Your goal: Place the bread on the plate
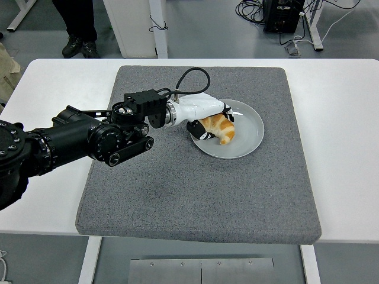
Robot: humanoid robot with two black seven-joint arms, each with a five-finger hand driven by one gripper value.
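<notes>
The left hand (207,120) is opening around the golden-brown bread roll (220,127), which rests on the round grey plate (247,131).

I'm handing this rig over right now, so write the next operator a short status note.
Left hand: over the plate's left side, fingers opening around the bread.
Right hand: not in view.
Bread: over the grey plate, apparently resting on it; the plate sits on the grey mat.
Done: bread brought to the plate.
Left: finish opening the fingers, withdraw the arm.
</notes>
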